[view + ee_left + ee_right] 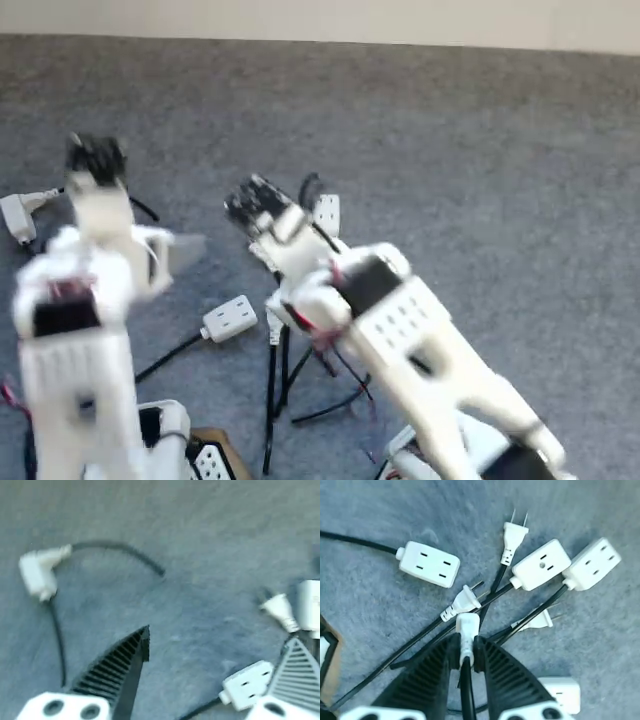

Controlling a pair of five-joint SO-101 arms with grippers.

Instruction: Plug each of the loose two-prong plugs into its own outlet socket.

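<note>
White plug (468, 626) is clenched in the right claw (466, 642) over crossed cords (495, 593) on the floor (365, 605); left claw (220, 637) hangs released. Risk: its cord, apparently tangled, could drag and skew the prongs at insertion.

You have no text, number or sign that can be read here. The outlet sockets (428, 564) and plugs (514, 536) show plain white faces, and any marking on them is too blurred to make out.
</note>
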